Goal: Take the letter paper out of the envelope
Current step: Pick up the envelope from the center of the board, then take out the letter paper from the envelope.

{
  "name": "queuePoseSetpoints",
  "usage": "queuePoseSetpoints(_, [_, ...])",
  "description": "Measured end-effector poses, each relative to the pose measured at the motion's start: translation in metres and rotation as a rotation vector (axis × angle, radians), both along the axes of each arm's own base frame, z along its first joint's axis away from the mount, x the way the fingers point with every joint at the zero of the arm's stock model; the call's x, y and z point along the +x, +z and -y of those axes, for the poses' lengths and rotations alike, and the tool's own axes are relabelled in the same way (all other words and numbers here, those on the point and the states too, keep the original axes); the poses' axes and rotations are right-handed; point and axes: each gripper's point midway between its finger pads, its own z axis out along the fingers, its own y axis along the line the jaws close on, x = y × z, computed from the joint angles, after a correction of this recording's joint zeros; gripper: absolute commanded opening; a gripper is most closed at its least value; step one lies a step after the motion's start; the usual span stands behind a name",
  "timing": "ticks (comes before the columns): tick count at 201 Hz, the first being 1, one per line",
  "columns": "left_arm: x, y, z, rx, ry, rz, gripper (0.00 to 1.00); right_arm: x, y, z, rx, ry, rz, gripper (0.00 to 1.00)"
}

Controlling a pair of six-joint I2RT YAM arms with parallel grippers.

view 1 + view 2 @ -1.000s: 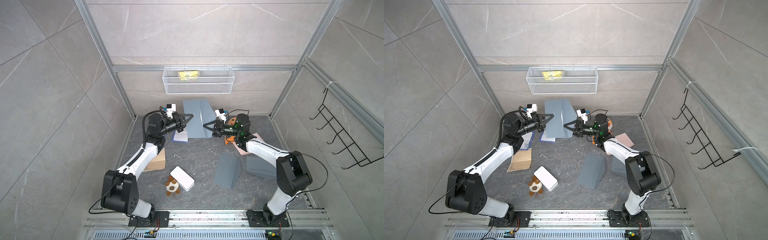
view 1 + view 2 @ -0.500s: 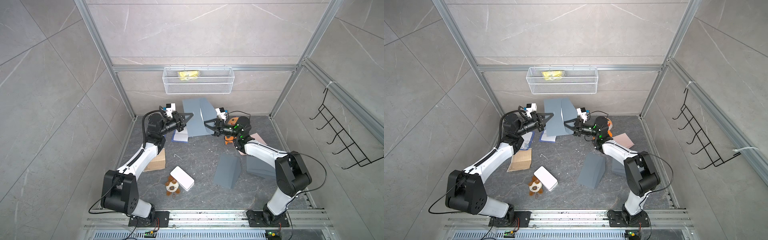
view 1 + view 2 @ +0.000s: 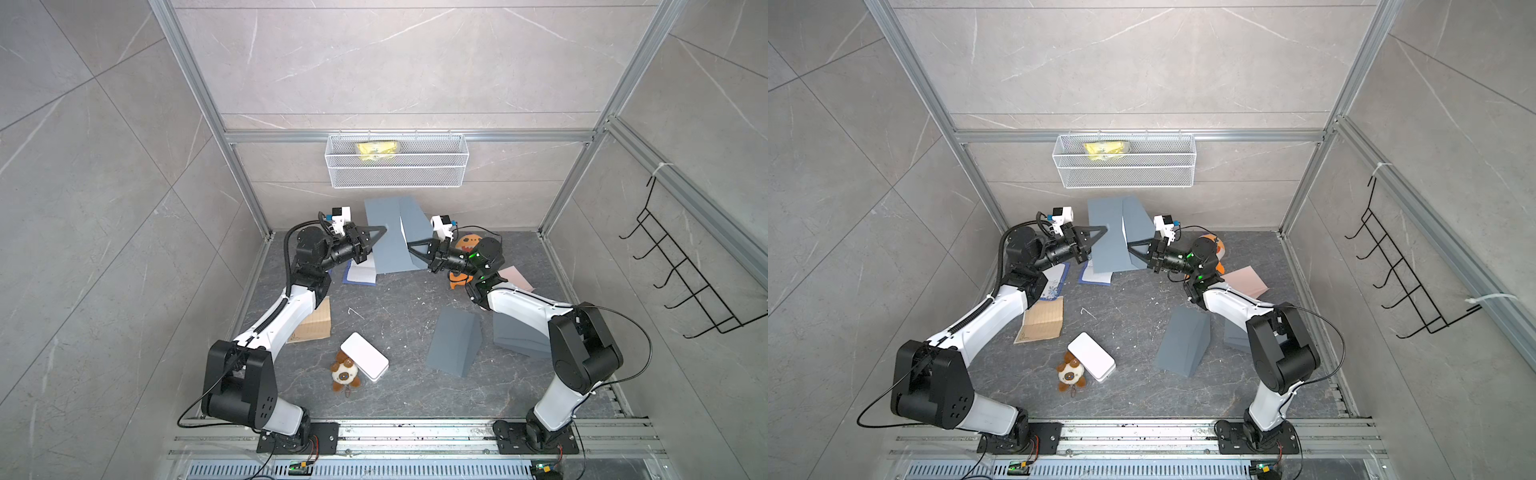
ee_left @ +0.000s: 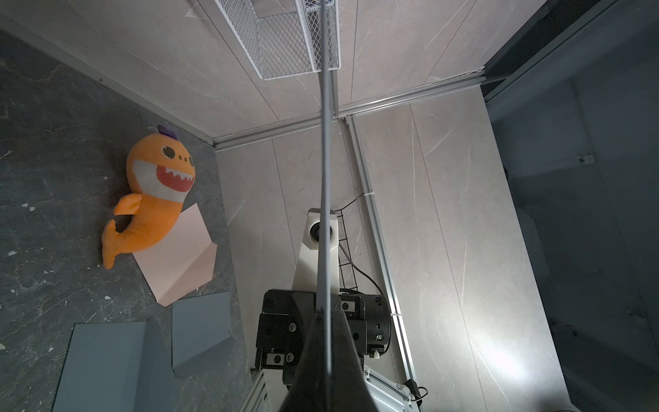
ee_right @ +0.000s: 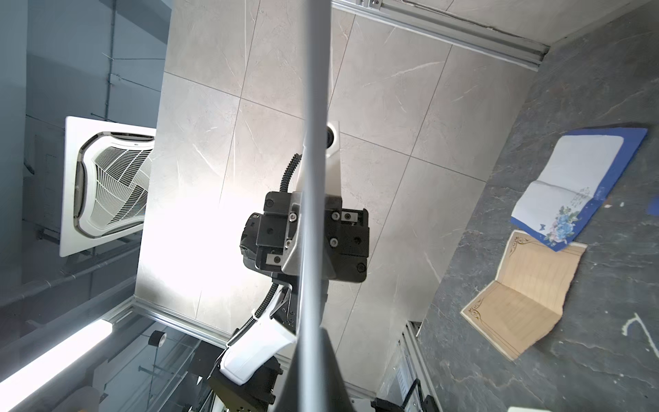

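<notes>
Near the back wall [image 3: 395,83], held a flat grey paper envelope [image 3: 382,253] aloft between left gripper [image 3: 384,229] and right gripper [image 3: 409,246], both clamped on opposite edges.

The grey envelope [image 3: 390,255] is seen to be of smooth, matt paper (as is the tan lined sheet [image 5: 527,299]), while the orange shark toy [image 4: 157,199] is made of soft plush cloth. The wire basket [image 3: 397,180] is formed of white-coated metal mesh, the frame rail [image 3: 395,136] of brushed aluminium. The floor [image 3: 395,303] is finished dark, matt and stone-veined.
</notes>
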Motion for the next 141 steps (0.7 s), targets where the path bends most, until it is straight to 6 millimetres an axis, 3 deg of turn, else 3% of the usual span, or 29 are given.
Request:
queuePoseSetpoints(29, [0.001,-0.005,0.0,0.014,0.003,-0.012,0.11,-0.003,0.004,0.002,-0.011,-0.008,-0.002,0.0])
queuePoseSetpoints(55, [0.002,-0.009,0.001,0.04,0.006,-0.017,0.52,-0.008,0.007,0.005,-0.038,-0.03,0.01,0.0])
queuePoseSetpoints(74, [0.004,-0.015,0.0,0.078,0.021,-0.039,0.69,-0.01,0.007,0.008,-0.079,-0.055,0.025,0.0])
queuePoseSetpoints(110, [0.007,-0.029,-0.013,0.215,0.115,-0.105,0.67,-0.012,-0.009,0.021,-0.26,-0.166,0.077,0.0])
queuePoseSetpoints(141, [0.003,-0.013,-0.026,0.31,0.192,-0.102,0.59,-0.007,-0.024,0.043,-0.455,-0.311,0.182,0.0])
